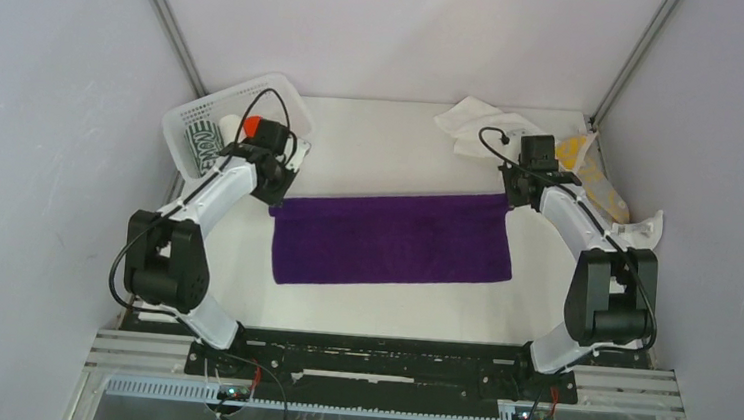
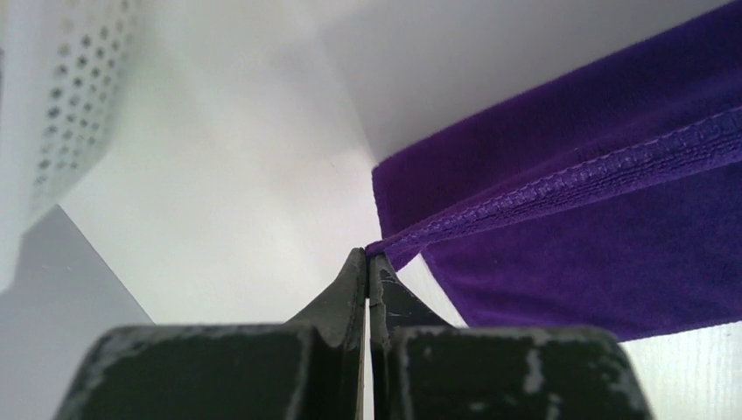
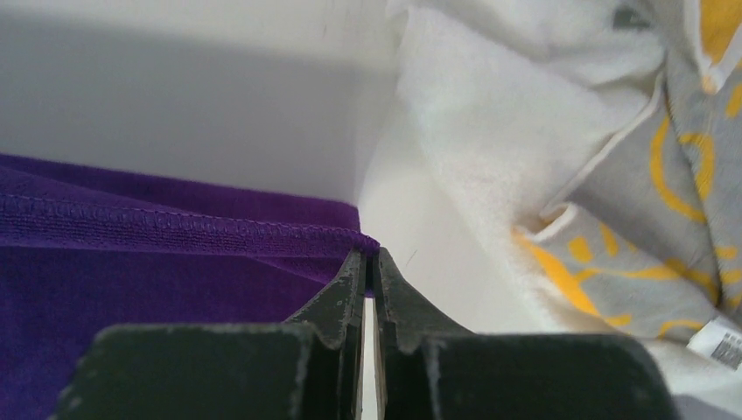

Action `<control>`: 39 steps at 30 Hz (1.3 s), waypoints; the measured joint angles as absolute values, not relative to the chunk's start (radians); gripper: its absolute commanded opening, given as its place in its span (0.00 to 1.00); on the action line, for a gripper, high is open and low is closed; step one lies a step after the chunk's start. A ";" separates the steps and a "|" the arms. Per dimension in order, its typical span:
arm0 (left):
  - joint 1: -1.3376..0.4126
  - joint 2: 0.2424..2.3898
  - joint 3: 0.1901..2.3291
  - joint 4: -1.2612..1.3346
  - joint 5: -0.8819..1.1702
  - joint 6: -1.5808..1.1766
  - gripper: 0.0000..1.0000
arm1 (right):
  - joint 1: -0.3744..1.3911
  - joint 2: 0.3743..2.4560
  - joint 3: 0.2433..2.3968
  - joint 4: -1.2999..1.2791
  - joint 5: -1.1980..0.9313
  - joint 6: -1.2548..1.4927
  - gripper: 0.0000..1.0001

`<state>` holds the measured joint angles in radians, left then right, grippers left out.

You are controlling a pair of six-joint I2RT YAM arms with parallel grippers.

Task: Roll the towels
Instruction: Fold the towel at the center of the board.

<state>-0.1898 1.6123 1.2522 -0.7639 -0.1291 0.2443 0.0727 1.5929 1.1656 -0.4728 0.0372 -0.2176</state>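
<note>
The purple towel (image 1: 394, 242) lies spread across the table's middle, folded in half lengthwise. My left gripper (image 1: 277, 195) is shut on its far left corner; the left wrist view shows the hem (image 2: 560, 175) running from my pinched tips (image 2: 367, 255). My right gripper (image 1: 511, 199) is shut on the far right corner, seen in the right wrist view (image 3: 369, 254) with the purple towel (image 3: 131, 262) stretching left. A white towel (image 1: 475, 123) and a yellow-and-grey towel (image 1: 591, 177) lie at the back right. An orange-red towel (image 1: 254, 126) and a dark green-and-white towel (image 1: 199, 141) sit in the basket.
The white mesh basket (image 1: 286, 98) stands at the back left, just behind my left gripper. A white towel (image 3: 490, 122) and the yellow-and-grey towel (image 3: 647, 219) lie close to the right of my right gripper. Grey walls enclose the table.
</note>
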 measured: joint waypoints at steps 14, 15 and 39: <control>-0.202 1.357 1.026 -0.754 -0.165 0.093 0.00 | 0.139 1.398 0.977 -0.502 0.217 0.015 0.00; -0.203 1.340 1.012 -0.752 -0.165 0.086 0.00 | 0.139 1.377 0.960 -0.505 0.222 0.034 0.00; -0.300 1.290 0.912 -0.789 -0.216 0.007 0.03 | 0.091 1.277 0.798 -0.515 0.231 0.247 0.00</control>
